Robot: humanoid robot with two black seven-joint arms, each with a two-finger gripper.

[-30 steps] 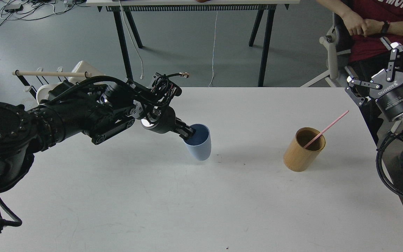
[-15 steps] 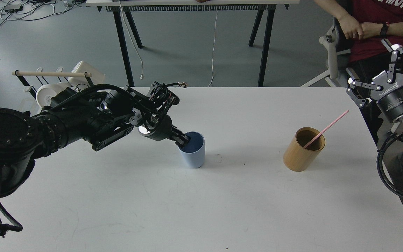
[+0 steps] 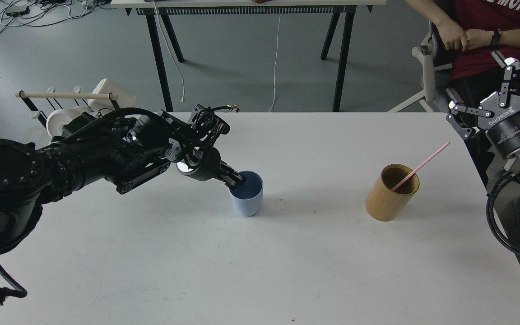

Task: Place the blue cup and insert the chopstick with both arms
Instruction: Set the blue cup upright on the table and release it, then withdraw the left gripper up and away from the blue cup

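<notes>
The blue cup (image 3: 248,198) stands upright on the white table (image 3: 260,262), left of centre. My left gripper (image 3: 235,180) is shut on the cup's near-left rim, one finger inside it. The pink-red chopstick (image 3: 422,166) leans in the tan wooden cup (image 3: 391,193) at the right, its top end pointing up and right. My right gripper (image 3: 497,92) is open and empty, raised beyond the table's right edge, well above and right of the wooden cup.
A rack with white mugs (image 3: 59,119) and a pale wooden rod (image 3: 66,95) stands off the table's left edge. A seated person in red (image 3: 490,36) is behind my right gripper. A dark table's legs (image 3: 160,54) stand behind.
My left gripper has lowered the blue cup from a tilted, lifted pose to standing upright on the table, moving slightly left. The right gripper has barely moved.
</notes>
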